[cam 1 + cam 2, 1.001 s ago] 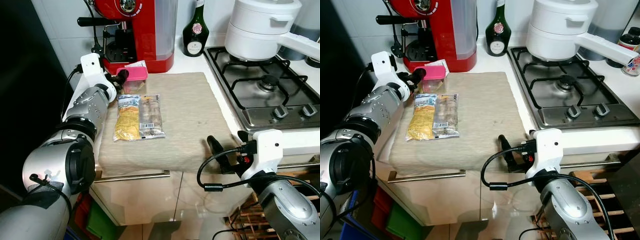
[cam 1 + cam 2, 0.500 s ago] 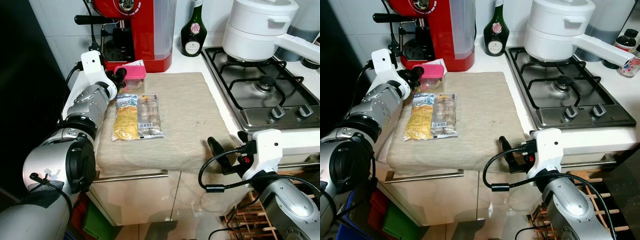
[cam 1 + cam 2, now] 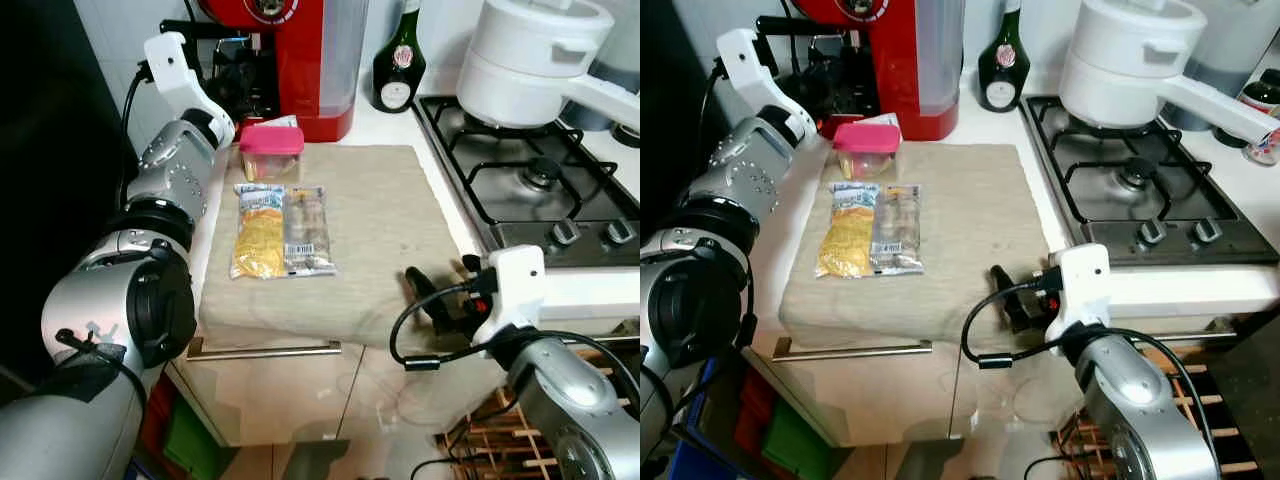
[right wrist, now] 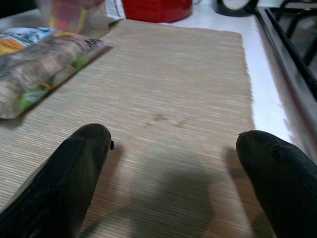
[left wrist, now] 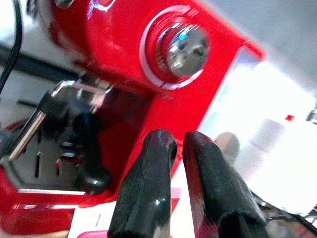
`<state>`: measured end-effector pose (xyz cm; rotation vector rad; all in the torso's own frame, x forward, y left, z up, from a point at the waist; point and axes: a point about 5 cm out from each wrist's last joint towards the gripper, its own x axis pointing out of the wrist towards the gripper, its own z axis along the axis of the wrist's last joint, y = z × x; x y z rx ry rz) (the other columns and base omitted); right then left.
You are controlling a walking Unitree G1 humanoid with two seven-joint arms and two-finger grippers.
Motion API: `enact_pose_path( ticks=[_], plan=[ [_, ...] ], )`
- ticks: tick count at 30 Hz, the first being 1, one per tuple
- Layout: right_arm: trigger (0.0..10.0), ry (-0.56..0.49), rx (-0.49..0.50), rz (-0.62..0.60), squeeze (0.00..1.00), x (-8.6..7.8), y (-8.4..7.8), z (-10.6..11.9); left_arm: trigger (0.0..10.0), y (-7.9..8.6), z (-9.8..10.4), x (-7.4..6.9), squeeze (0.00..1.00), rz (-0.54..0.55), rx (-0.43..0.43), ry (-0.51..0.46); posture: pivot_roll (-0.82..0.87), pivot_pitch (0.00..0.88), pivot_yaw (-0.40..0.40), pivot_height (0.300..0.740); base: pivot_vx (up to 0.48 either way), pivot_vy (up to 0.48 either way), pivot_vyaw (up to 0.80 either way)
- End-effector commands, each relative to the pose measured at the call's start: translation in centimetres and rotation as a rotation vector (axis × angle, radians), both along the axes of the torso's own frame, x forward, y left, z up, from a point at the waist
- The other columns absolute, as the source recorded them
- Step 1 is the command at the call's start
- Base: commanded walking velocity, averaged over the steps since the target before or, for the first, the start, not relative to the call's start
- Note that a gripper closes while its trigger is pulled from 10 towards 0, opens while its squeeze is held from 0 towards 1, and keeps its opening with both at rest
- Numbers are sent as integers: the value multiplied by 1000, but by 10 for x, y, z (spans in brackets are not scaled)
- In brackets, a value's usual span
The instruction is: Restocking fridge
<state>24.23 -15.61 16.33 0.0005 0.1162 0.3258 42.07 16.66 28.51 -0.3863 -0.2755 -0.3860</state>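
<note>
The two flat plastic food packets lay side by side at centre-left on the beige woven mat, long axes running up-frame. The left gripper, fingers together, was raised toward the red coffee machine at upper left. The right gripper, fingers wide apart, sat at the mat's lower-right edge, seemingly nearer the packets.

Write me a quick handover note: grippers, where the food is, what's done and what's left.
Left gripper: shut, empty, raised in front of the red coffee machine, above the pink-lidded container.
Right gripper: open, empty, low over the near edge of the beige mat.
Food: the container and two snack packets side by side lie on the mat by the hob.
Done: nothing picked up.
Left: grasp each item and carry it to the fridge.
</note>
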Motion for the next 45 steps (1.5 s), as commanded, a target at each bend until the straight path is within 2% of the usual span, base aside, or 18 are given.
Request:
enact_pose_path(
  ticks=[1, 2, 3, 5, 7, 8, 9, 11, 12, 14, 16, 24, 25, 26, 34, 38, 45],
  plan=[
    [10000, -14, 5, 7, 0, 5, 3, -1, 0, 2, 1, -4, 0, -37, 48, -48, -283, 0, -2, 740, 0, 0, 0],
    [10000, -14, 5, 7, 0, 5, 3, -1, 0, 2, 1, -4, 0, -37, 48, -48, -283, 0, -2, 740, 0, 0, 0],
    [10000, -21, 8, 10, 0, 7, 4, -1, 0, 3, -3, -6, 0, -55, 118, -78, -273, 0, -4, 740, 0, 0, 0],
    [10000, -21, 8, 10, 0, 7, 4, -1, 0, 3, -3, -6, 0, -55, 118, -78, -273, 0, -4, 740, 0, 0, 0],
    [10000, -28, 10, 13, 0, 11, 6, -2, 314, 17, -7, -8, 0, 72, 316, -104, -259, 0, -7, 740, 0, 0, 0],
    [10000, -32, 10, 15, 0, 11, 6, -2, 4471, 21, -7, -9, 0, 106, 366, -111, -259, 0, -7, 740, 0, 0, 0],
    [10000, -34, 11, 17, 0, 12, 7, -3, 10000, 27, -8, -9, 0, 140, 371, -102, -255, 0, -7, 740, 0, 0, 0],
    [10000, -38, 15, 19, 0, 14, 7, -3, 10000, 32, -9, -9, 0, 157, 388, -91, -253, 0, -6, 740, 0, 0, 0],
    [10000, -41, 17, 20, 0, 14, 8, -3, 10000, 34, -12, -9, 1000, 173, 420, -71, -254, 0, -4, 740, 0, 0, 0],
    [10000, -47, 21, 20, 0, 15, 8, -3, 10000, 40, -21, -9, 1000, 195, 495, -22, -257, 0, 1, 740, 0, 0, 0],
    [10000, -48, 22, 20, 0, 14, 8, -2, 10000, 42, -25, -9, 1000, 205, 523, -2, -261, 0, 3, 740, 0, 0, 0],
    [10000, -33, 12, 3, 0, 2, 3, -6, 10000, 44, -38, -7, 1000, 235, 565, 85, -296, 13, 9, 740, 0, 0, 0],
    [10000, -27, 8, 2, 0, -1, 2, -6, 10000, 42, -41, -6, 604, 242, 573, 107, -306, 24, 9, 740, 0, 0, 0],
    [10000, -23, 6, 2, 0, -3, 2, -7, 10000, 40, -43, -6, 0, 246, 577, 123, -309, 28, 9, 740, 0, 0, 0],
    [10000, 3, -13, -20, 0, -18, -4, -8, 10000, 32, -55, -3, 0, 292, 570, 201, -366, 57, 21, 740, 0, 0, 0],
    [10000, 11, -24, -38, 0, -28, -9, -6, 10000, 23, -60, -2, 0, 290, 567, 221, -399, 72, 22, 740, 0, 0, 0],
    [10000, 29, -32, -49, 0, -33, -10, -7, 10000, -1, -74, -2, 0, 214, 542, 260, -406, 84, 26, 740, 0, 0, 0]
  ],
)
